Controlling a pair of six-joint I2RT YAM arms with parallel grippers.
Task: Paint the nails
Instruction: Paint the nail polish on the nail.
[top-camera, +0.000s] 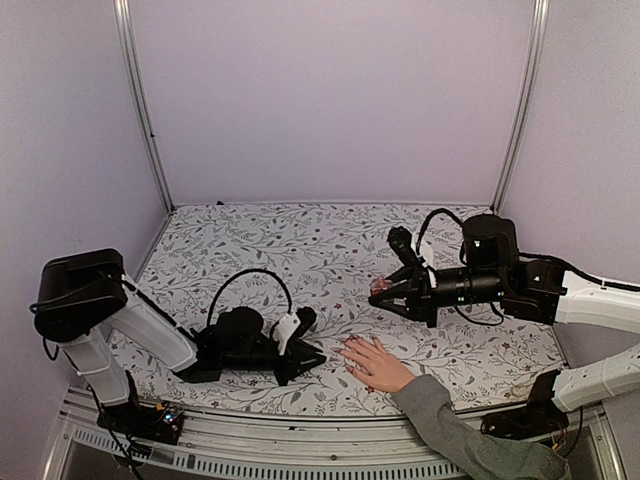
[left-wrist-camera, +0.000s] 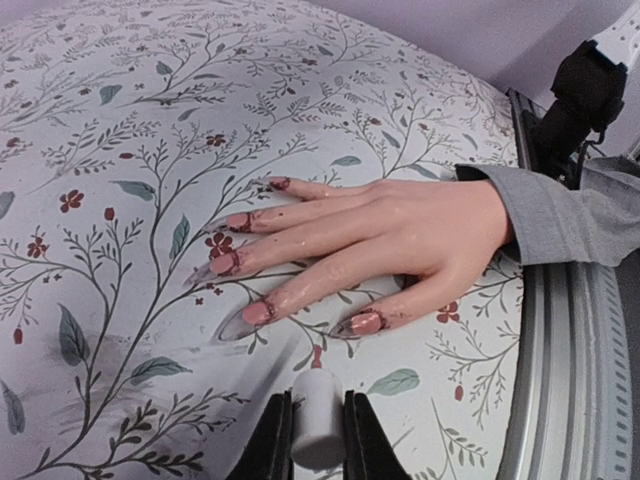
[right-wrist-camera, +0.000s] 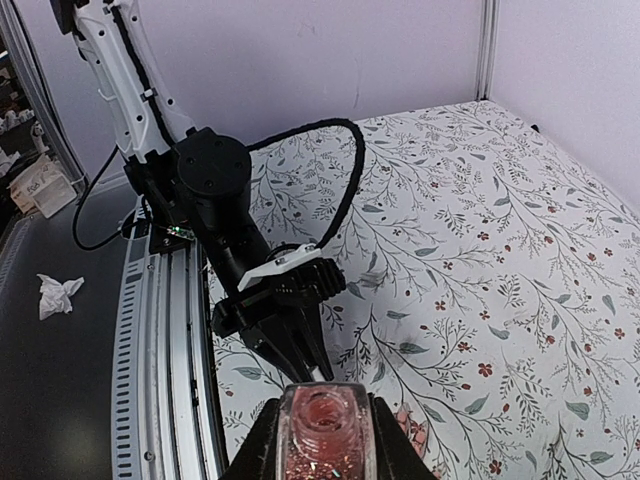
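A light-skinned hand (left-wrist-camera: 400, 230) with a grey sleeve (left-wrist-camera: 560, 215) lies flat on the floral cloth, fingers spread; it also shows in the top view (top-camera: 375, 365). Its nails (left-wrist-camera: 257, 312) carry pink-red polish, smeared onto the skin around them. My left gripper (left-wrist-camera: 318, 440) is shut on a white brush cap (left-wrist-camera: 318, 415), just short of the thumb nail (left-wrist-camera: 365, 322); the brush's reddish tip shows beyond the cap. In the top view the left gripper (top-camera: 310, 355) sits left of the fingertips. My right gripper (right-wrist-camera: 326, 445) is shut on an open bottle of pink glitter polish (right-wrist-camera: 326, 425), held above the cloth (top-camera: 383, 288).
A metal rail (left-wrist-camera: 560, 380) runs along the table's near edge under the sleeve. The right arm's base (left-wrist-camera: 585, 90) stands by the rail. A crumpled tissue (right-wrist-camera: 57, 293) lies off the table. Frame posts (top-camera: 145, 110) stand at the back corners.
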